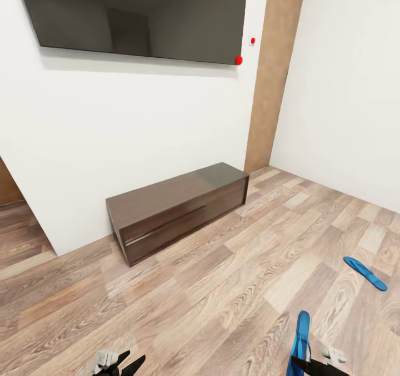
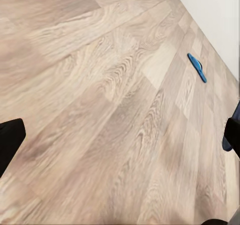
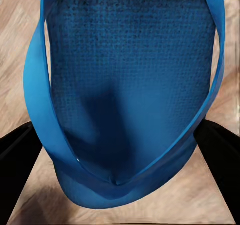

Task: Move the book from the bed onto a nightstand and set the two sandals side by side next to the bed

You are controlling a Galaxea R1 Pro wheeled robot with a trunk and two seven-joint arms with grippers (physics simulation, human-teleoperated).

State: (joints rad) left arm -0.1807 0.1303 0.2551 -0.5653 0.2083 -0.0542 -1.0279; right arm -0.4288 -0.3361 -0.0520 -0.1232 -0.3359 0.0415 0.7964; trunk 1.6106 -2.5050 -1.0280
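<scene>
One bright blue sandal [image 1: 365, 273] lies flat on the wood-plank floor at the right, near the white wall; it is also small and far off in the left wrist view [image 2: 197, 67]. The other sandal [image 1: 301, 337] is held by its toe end in my right gripper [image 1: 312, 365], which is shut on it at the lower edge of the head view. Up close, its sole and thin straps [image 3: 125, 85] sit between the black fingers [image 3: 17, 165]. My left gripper [image 1: 119, 364] is open over bare floor, with nothing between its fingers [image 2: 10, 140]. The book, the bed and the nightstand are out of view.
A long low dark bench [image 1: 178, 209] stands against the white wall under a big black wall screen [image 1: 139, 14]. A brown wooden strip [image 1: 275, 75] runs up the corner. Open plank floor [image 1: 222, 298] stretches between the bench and me.
</scene>
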